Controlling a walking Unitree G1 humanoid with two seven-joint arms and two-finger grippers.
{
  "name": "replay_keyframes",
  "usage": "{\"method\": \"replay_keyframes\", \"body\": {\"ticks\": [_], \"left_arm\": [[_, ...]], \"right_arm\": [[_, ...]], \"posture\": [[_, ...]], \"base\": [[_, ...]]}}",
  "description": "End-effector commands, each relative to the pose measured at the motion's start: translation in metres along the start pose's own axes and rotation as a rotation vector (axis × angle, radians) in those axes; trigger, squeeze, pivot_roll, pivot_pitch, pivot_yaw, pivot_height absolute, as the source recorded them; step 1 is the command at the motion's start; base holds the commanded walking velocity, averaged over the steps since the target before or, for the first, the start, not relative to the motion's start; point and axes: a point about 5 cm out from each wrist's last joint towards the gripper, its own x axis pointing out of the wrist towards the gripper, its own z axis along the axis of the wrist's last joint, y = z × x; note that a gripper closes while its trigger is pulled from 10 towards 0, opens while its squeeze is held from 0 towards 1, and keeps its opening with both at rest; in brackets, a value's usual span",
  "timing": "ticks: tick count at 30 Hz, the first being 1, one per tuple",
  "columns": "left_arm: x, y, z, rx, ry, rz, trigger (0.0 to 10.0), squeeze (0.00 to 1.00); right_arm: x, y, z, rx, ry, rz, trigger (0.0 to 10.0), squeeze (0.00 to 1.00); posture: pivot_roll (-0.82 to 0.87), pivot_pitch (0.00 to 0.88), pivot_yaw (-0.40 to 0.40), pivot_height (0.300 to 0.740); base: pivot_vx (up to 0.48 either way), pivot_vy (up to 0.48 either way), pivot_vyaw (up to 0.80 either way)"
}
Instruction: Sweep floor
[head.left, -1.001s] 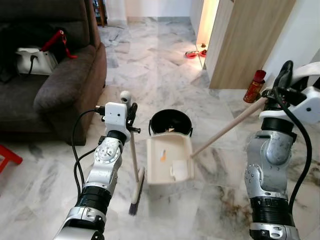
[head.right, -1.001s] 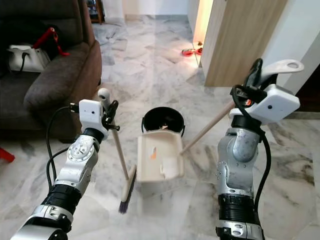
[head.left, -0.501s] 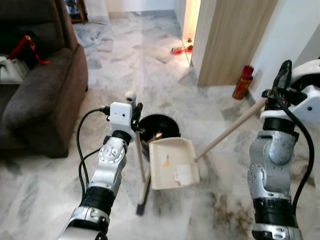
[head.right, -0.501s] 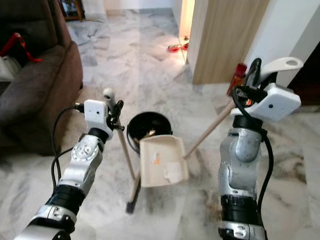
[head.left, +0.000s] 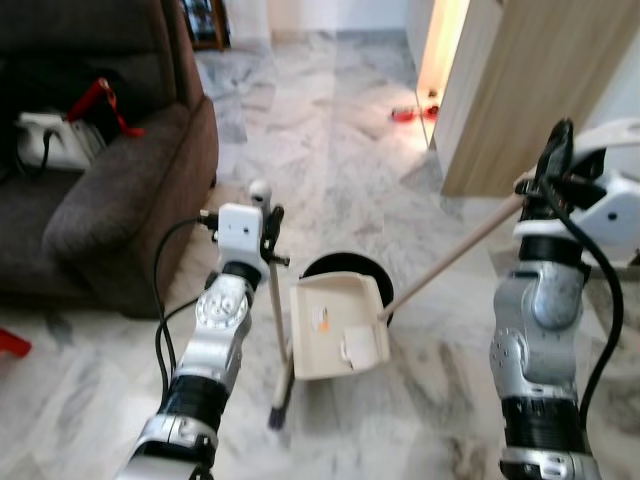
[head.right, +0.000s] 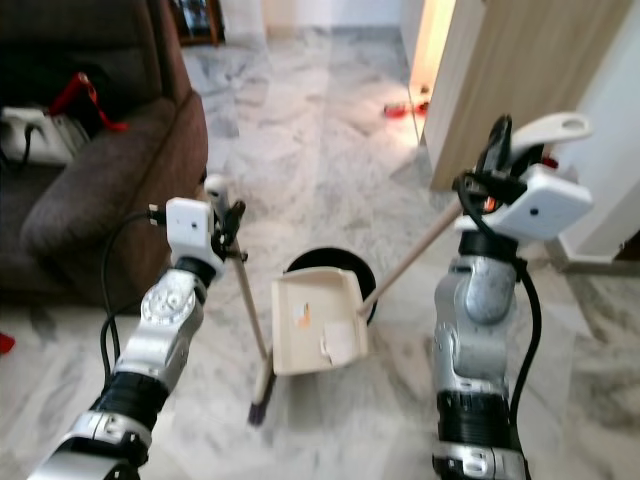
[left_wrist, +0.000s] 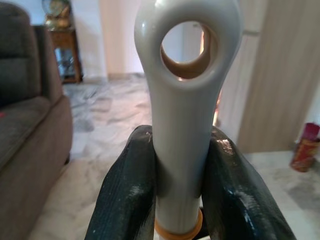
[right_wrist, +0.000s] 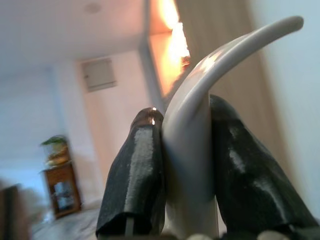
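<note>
My left gripper (head.left: 268, 226) is shut on the pale top of a broom (head.left: 279, 335). The stick stands nearly upright and its dark bristles (head.left: 276, 414) touch the marble floor. In the left wrist view both black fingers (left_wrist: 127, 195) clamp the broom handle (left_wrist: 182, 100) just below its hanging hole. My right gripper (head.right: 497, 160) is shut on the curved end of the dustpan handle (right_wrist: 200, 125). That long wooden stick slopes down to the cream dustpan (head.left: 338, 325), which holds a white scrap and an orange bit. A black bin (head.left: 345, 272) sits right behind the dustpan.
A dark sofa (head.left: 100, 190) stands on the left, with a white item with a red strap (head.left: 50, 140) on it. A wooden panel (head.left: 530, 90) rises at the right, with small red things (head.left: 410, 113) on the floor beyond it. Open marble floor lies ahead.
The whole picture has swung back to the left with the camera. Both grippers keep their hold, and the broom and dustpan stay in much the same place before me.
</note>
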Motion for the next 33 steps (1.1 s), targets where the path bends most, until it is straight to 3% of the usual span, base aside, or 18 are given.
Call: {"method": "replay_keyframes", "body": {"ticks": [1, 33], "left_arm": [[0.0057, -0.0008, 0.0138, 0.013, -0.056, -0.005, 10.0, 0.0], [0.0055, -0.0011, 0.0139, 0.01, -0.055, -0.017, 10.0, 0.0]], "right_arm": [[0.0066, -0.001, 0.0162, 0.03, -0.081, -0.012, 10.0, 0.0], [0.0071, 0.0047, 0.0165, 0.058, -0.076, 0.011, 10.0, 0.0]], "posture": [[0.11, 0.059, -0.009, 0.74], [0.11, 0.055, -0.008, 0.74]], "base": [[0.416, 0.0, 0.0], [0.407, 0.0, 0.0]]}}
